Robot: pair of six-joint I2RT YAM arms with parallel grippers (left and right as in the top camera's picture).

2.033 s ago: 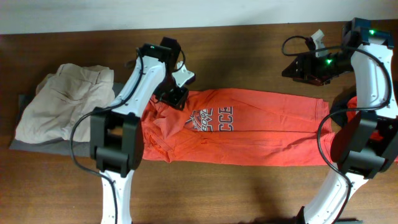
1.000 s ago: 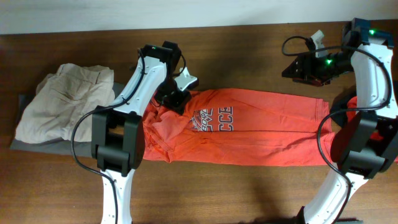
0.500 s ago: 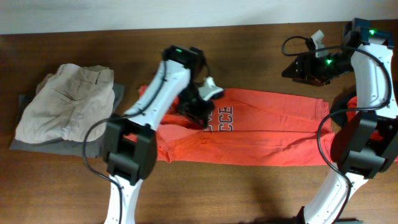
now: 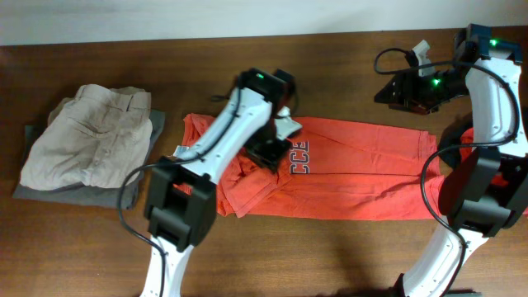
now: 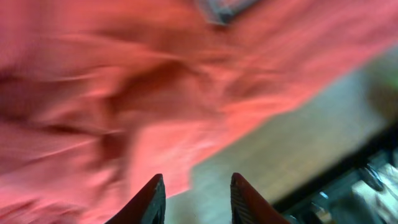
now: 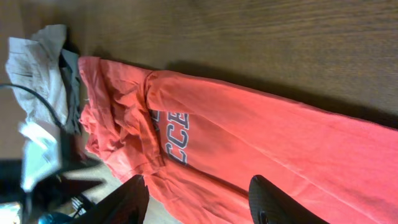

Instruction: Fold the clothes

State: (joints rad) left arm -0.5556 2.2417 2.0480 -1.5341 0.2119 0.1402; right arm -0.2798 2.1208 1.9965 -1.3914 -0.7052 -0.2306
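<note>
Now the orange shirt (image 4: 363, 165) is lying lengthwise beneath the left gripper (image 4: 279, 136), whose fingers are parting and holding nothing. Dropped while bunched, the flap is risking wrinkling or sliding back. Compared with earlier, that gripper is sitting further right and cloth is covering part of the logo. The right gripper (image 6: 198, 199) is idling open, well apart.

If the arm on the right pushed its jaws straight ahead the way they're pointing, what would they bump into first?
Most likely the orange T-shirt spread on the table. The right gripper, jaws open and empty, has nothing nearer in view, though depth is hard to judge.
</note>
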